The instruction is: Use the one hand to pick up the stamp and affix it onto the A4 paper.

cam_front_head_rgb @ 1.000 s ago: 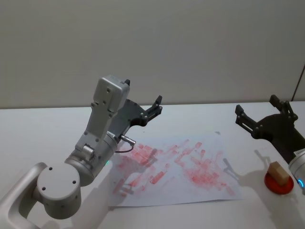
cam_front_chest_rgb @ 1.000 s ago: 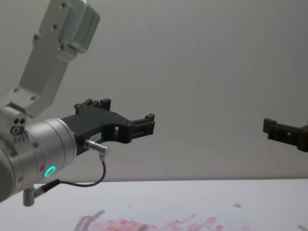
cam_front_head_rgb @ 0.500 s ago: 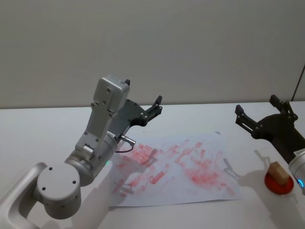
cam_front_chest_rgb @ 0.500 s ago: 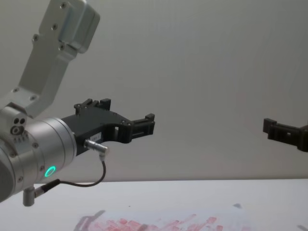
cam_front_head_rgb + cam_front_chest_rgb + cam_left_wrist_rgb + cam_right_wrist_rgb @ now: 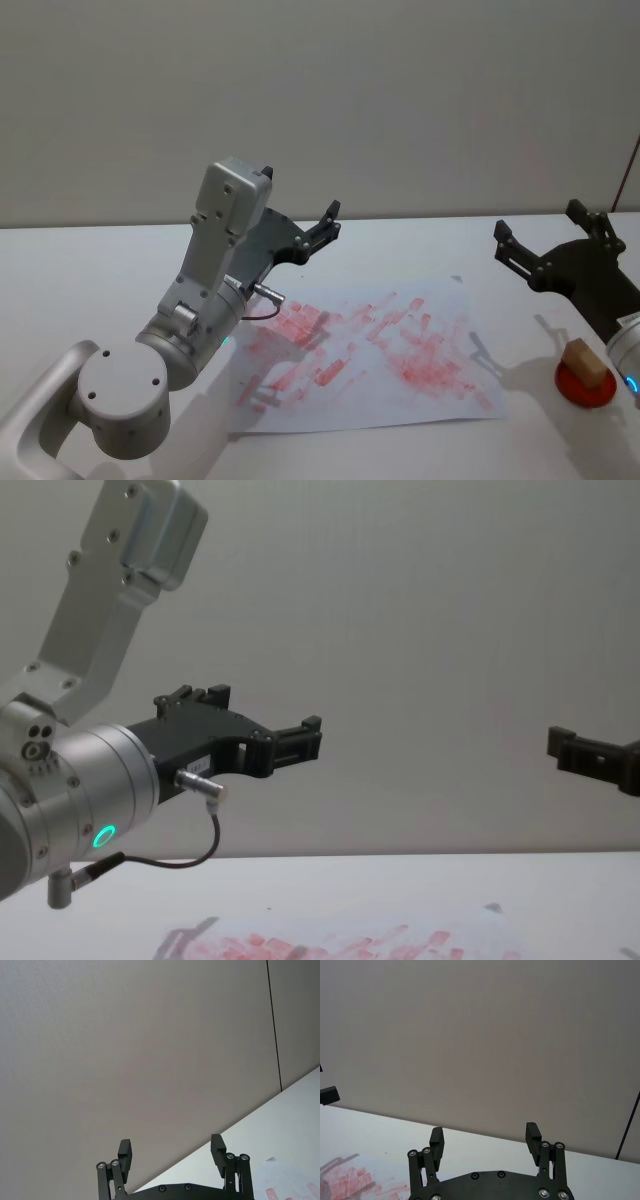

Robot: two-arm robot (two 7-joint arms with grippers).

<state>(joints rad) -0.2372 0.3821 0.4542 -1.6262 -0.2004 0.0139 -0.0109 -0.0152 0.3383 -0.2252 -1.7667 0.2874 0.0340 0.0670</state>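
Stamp (image 5: 585, 361) static near splayed right gripper (image 5: 540, 226)

stamp (image 5: 585, 361): I'm seeing light tan
pad (image 5: 575, 392): showing red
A4 paper (image 5: 370, 350): white, carrying red-pink smudged rows
right gripper (image 5: 538, 225): mine, looking black

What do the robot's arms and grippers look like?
Both arms are silver-grey with rounded joints. The left arm has a boxy link, a green-lit ring and a thin dark cable with a metal plug. The right arm shows a small blue light. The left gripper and right gripper are black plastic, each with two fingers on bolted linkages.
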